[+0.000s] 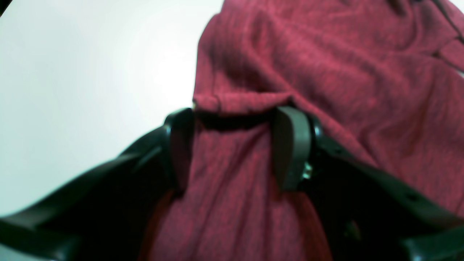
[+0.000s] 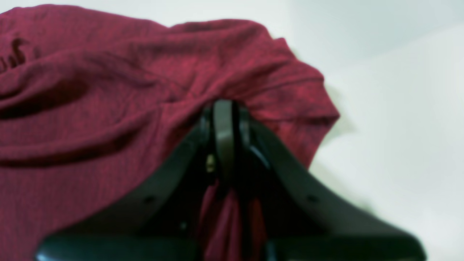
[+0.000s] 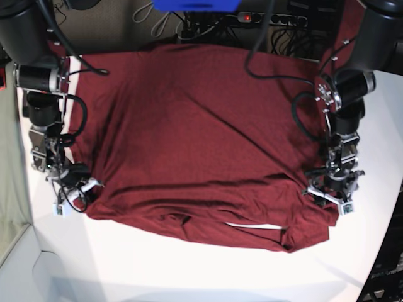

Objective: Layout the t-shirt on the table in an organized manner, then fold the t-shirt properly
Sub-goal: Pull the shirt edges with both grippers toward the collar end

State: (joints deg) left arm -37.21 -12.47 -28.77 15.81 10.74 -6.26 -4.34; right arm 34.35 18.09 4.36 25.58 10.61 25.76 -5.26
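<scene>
Right pincer (image 2: 224,119) clamped on dark maroon knit t-shirt (image 3: 195,145); left pincer (image 1: 232,145) part-open astride a fold. Risk: uneven pull bunches hem on white surface (image 3: 189,270).

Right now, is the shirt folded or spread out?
Mostly spread: the t-shirt lies open across the table, with its near hem wrinkled and doubled over.

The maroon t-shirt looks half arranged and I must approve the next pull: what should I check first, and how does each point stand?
1. Right gripper shut on the dark maroon knit t-shirt: ok.
2. Left gripper closed on cloth: not ok, jaws apart with fabric between.
3. Shirt flat: not ok, near hem rumpled.
4. Shirt fully on the matte white table: cannot tell, far edge unclear.
</scene>
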